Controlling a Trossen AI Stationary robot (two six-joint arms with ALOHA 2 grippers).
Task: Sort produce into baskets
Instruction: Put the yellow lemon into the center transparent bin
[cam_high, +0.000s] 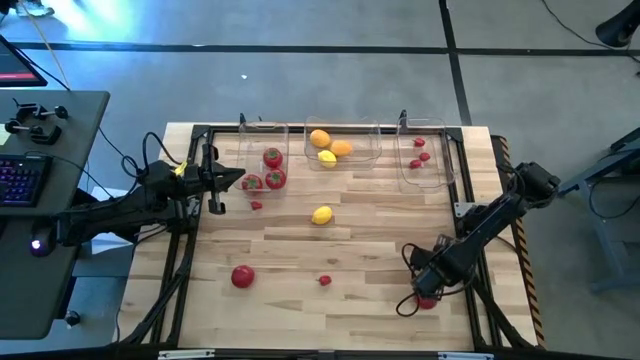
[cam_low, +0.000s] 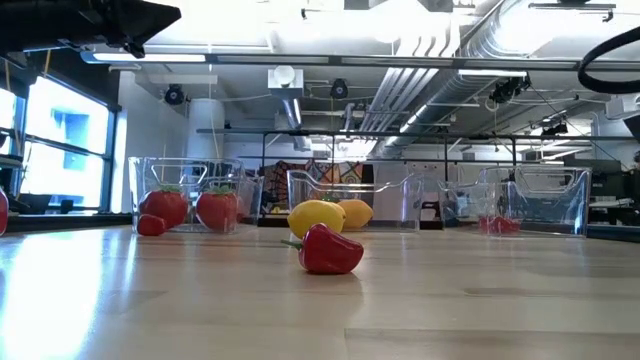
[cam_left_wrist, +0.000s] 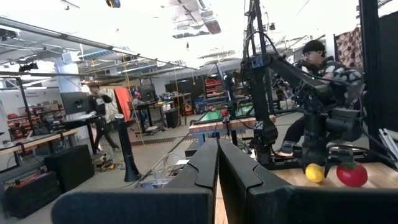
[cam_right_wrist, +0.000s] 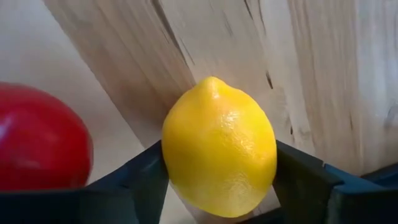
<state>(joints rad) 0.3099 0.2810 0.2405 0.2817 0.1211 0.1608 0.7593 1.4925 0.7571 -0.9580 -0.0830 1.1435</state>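
The right gripper (cam_right_wrist: 219, 186) grasps a yellow lemon (cam_right_wrist: 219, 147), a red tomato (cam_right_wrist: 38, 139) just beside it. The left gripper (cam_left_wrist: 217, 180), fingers pressed together, hovers beside the tomato basket (cam_high: 262, 158).

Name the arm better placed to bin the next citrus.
Right. The right gripper holds a lemon, ready for the citrus bin. The left gripper sits shut and empty beside the tomato bin.
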